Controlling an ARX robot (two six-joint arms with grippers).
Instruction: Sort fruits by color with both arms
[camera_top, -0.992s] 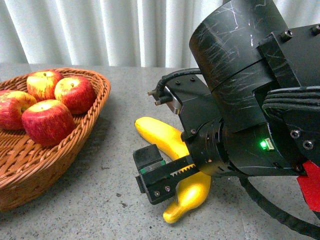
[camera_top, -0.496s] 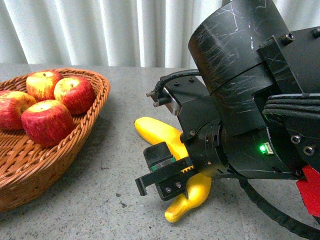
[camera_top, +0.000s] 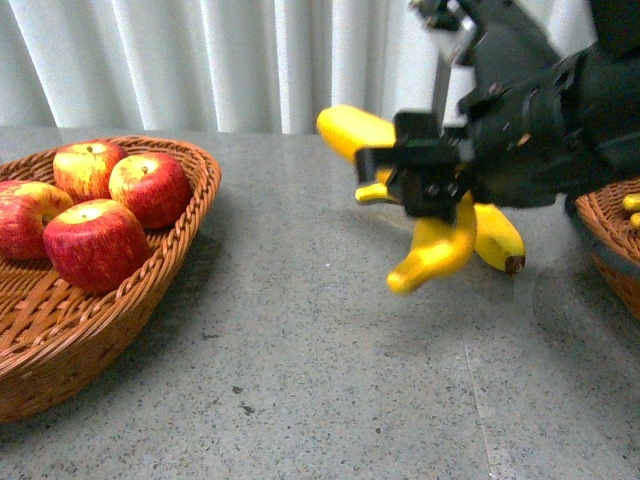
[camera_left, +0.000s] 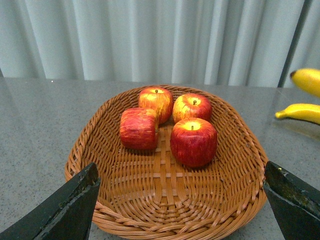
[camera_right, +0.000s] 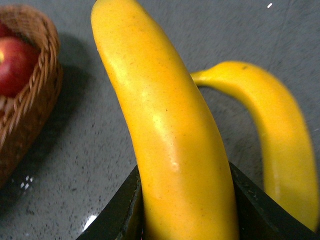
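1. At 9 o'clock in the front view a woven wicker basket sits on the bench, a grey speckled stone-like surface with a few dark flecks.
2. Four red apples with yellow streaks lie together in that basket; one lies on its side in the left wrist view.
3. The left pincer shows only in its own wrist view. Its two dark fingers are spread wide at the frame's corners, holding nothing, with the apple basket between and beyond them.
4. Along 12 o'clock a white pleated curtain closes off the room behind the bench's far edge.
5. Toward 1 o'clock the right pincer is pinching a single yellow banana. The picture is blurred here.
6. The held banana hangs clear of the bench, one end pointing to 11 o'clock and the other to 5 o'clock. A faint shadow lies on the stone beneath it.
7. The right wrist view shows one banana wedged between the black jaws, with a second curving just beside it.
8. At 3 o'clock the rim of a second wicker basket enters the frame. Something yellow lies inside it, cut off by the edge.
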